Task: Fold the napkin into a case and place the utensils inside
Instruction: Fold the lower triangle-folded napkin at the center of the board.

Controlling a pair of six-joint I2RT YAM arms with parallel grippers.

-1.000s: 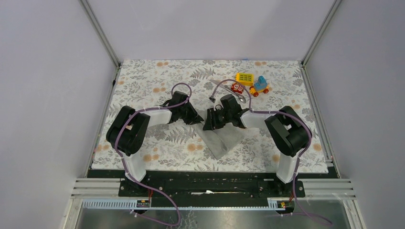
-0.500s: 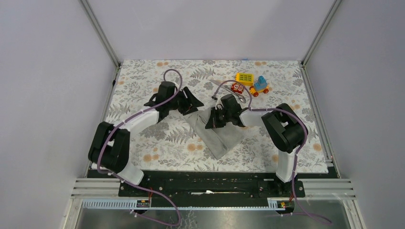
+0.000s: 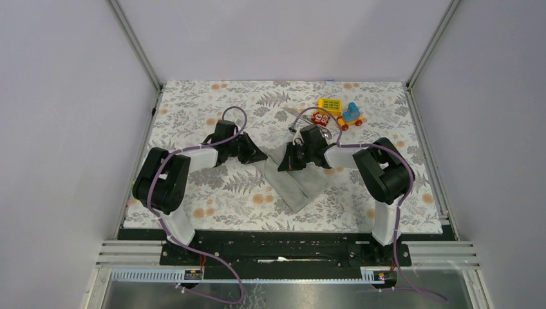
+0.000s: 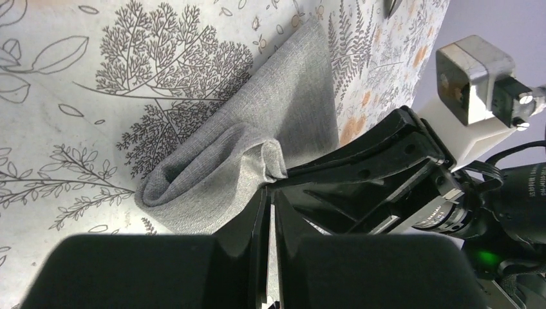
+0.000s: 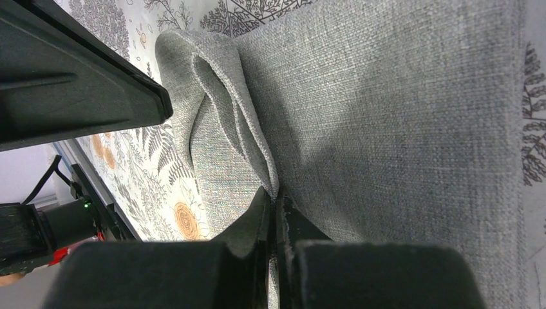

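Note:
The grey napkin (image 3: 297, 187) lies partly folded on the floral tablecloth, a long strip running toward the near edge. Its far end is bunched into a loose fold (image 4: 212, 174). My left gripper (image 3: 259, 157) is at the fold's left corner, jaws all but shut with the cloth edge at their tips (image 4: 269, 193). My right gripper (image 3: 285, 163) is shut on the fold's raised edge (image 5: 275, 199), opposite the left one. The silver utensils (image 3: 329, 134) lie just beyond the right arm, partly crossed by its cable.
Colourful toy blocks sit at the far right: a yellow one (image 3: 329, 104), a red one (image 3: 319, 118) and a blue one (image 3: 351, 114). Metal frame rails (image 3: 138, 48) and grey walls border the tablecloth (image 3: 212, 103).
The left gripper stayed all but shut and rose a little at the napkin's far left corner. The right gripper closed on the fold and stayed there.

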